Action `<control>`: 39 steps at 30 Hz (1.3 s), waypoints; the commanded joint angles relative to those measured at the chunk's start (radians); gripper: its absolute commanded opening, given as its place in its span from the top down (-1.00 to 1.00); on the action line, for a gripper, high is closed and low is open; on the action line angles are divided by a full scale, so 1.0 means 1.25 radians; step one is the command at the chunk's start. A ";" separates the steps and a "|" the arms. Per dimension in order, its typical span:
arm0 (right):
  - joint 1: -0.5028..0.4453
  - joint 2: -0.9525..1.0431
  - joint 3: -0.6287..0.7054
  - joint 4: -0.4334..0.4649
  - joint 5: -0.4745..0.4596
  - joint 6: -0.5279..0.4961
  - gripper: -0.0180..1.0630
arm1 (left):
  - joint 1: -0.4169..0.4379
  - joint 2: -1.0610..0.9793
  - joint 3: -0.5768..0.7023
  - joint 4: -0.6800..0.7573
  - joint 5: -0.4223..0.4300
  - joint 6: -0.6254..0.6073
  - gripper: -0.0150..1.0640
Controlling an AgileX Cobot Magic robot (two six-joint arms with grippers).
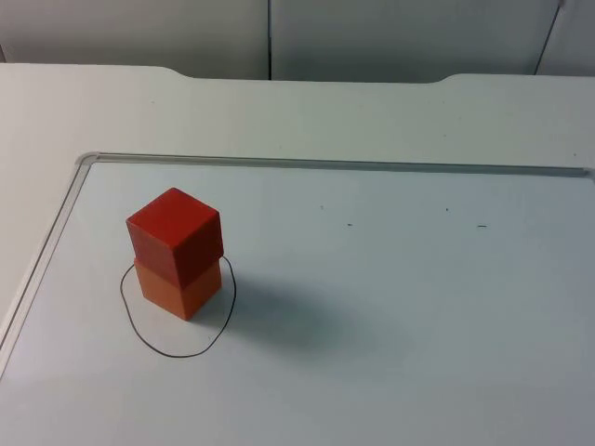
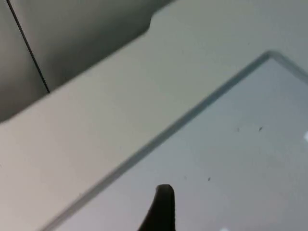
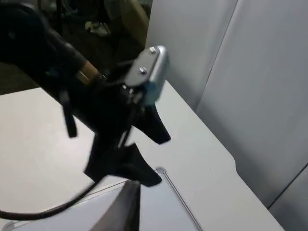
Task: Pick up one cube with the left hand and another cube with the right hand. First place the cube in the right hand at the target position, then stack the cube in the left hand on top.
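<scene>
Starting at the left of the table point(image 1: 279, 111): the pale board point(image 1: 418, 307) with its thin metal frame lies flat, and near its left edge is a hand-drawn black ring point(image 1: 167, 354). Inside that ring, toward its far side, sits the orange cube point(image 1: 181, 288), flat on the board. And right on top of it is the red cube point(image 1: 175, 230), upright, resting squarely on the orange one with its corners turned much the same way, perhaps a touch over toward the left. That's a two-high stack, standing alone with nothing touching it, and its soft shadow falls to the right across the board. Further right the board carries only a few tiny dark specks, and behind it all runs the grey partition wall point(image 1: 372, 37). Now the arms, both pulled well away from the stack. From the right wrist camera I see the left gripper point(image 3: 161, 160) raised above the white table, by a corner of the board's frame. Its jaws are spread apart and there is nothing between them. The right gripper point(image 3: 129, 211) is turned toward that same corner of the board. Whether that claw is open or closed, I honestly can't tell from here.
</scene>
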 commanded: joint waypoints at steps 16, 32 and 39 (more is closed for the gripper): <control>0.002 -0.185 0.532 0.308 -0.347 -0.287 -0.89 | 0.000 -0.562 0.254 0.002 0.006 -0.049 -0.43; 0.002 -0.545 1.014 0.417 -0.402 -0.326 -0.89 | 0.000 -0.966 0.482 0.196 0.176 -0.274 -0.43; 0.002 -0.684 1.085 0.349 -0.373 -0.212 -0.89 | 0.000 -1.062 0.525 0.219 0.254 -0.372 -0.43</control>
